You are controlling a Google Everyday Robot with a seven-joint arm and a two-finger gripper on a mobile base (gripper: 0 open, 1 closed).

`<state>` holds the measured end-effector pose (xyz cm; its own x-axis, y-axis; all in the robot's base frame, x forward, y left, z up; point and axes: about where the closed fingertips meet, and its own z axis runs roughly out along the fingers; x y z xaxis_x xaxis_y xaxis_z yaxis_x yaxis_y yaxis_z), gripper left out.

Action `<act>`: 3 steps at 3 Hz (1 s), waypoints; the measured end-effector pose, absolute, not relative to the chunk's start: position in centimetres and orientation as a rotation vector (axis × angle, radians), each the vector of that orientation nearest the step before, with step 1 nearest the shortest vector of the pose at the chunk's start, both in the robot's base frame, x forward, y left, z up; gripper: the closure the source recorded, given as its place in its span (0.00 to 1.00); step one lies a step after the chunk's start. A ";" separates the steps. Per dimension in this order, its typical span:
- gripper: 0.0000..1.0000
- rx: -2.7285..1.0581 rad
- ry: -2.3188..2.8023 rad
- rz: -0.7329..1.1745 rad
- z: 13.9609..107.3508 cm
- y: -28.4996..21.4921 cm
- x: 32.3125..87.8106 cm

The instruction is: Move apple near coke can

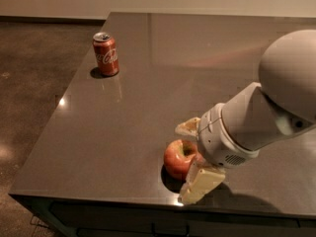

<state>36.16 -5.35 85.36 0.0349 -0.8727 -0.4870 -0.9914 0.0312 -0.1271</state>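
Note:
The red-orange apple (177,158) sits on the dark table near its front edge. My gripper (182,164) reaches in from the right and is open, with one pale finger (188,128) just behind the apple and the other finger (198,185) in front of it, so the apple's right side lies between them. The apple rests on the table. The red coke can (106,54) stands upright at the far left of the table, well away from the apple and the gripper.
The dark grey table (123,132) has its front edge just below the apple and its left edge close to the can. Brown floor (34,83) lies to the left. My large white arm (276,98) fills the right side.

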 end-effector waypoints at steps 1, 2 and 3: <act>0.42 -1.869 1.896 0.363 85.2 -5.4 36.6; 0.65 -1.839 1.923 0.359 85.5 -5.7 37.1; 0.88 -1.782 1.957 0.358 86.8 -5.8 38.2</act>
